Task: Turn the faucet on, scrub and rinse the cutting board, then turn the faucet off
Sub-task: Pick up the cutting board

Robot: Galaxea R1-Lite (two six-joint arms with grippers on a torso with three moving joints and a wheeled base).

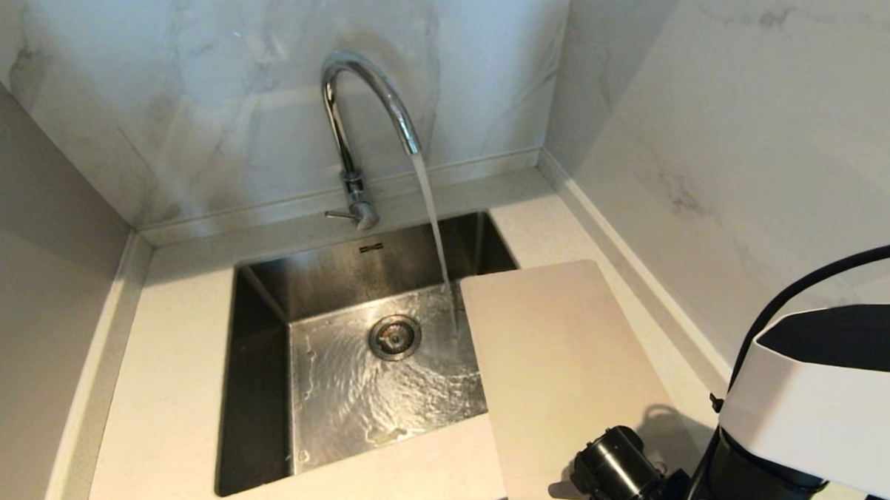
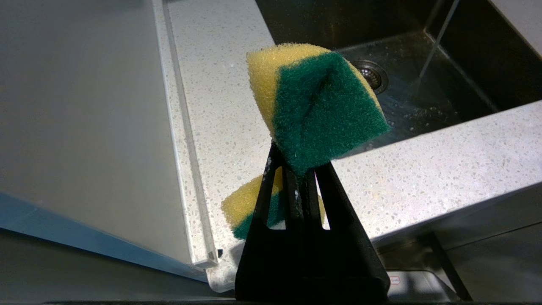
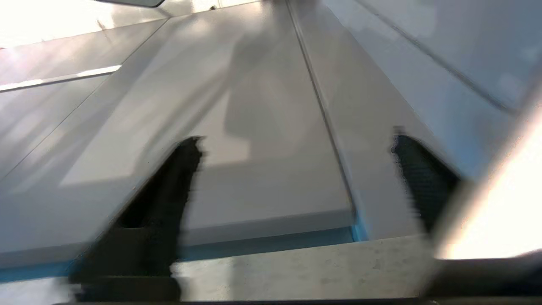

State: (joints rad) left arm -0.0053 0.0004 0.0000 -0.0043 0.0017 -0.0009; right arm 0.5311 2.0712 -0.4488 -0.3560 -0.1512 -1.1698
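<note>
Here, speckled counter [image 1: 161, 378] meets marble walls [image 1: 210, 103]; left jaws clamp sponge [image 2: 315, 114], right jaws apart.

We took this for kitchen: steel sink [image 1: 257, 375] sunk in speckled stone counter [image 1: 162, 408], chrome faucet [image 1: 352, 127] running, marble-look walls [image 1: 210, 95] behind, cutting board [image 1: 560, 364] by basin, scrub sponge [image 2: 313, 110] in view.

Head view looks down on the sink [image 1: 269, 300]; left wrist view shares it from the counter's front edge.
</note>
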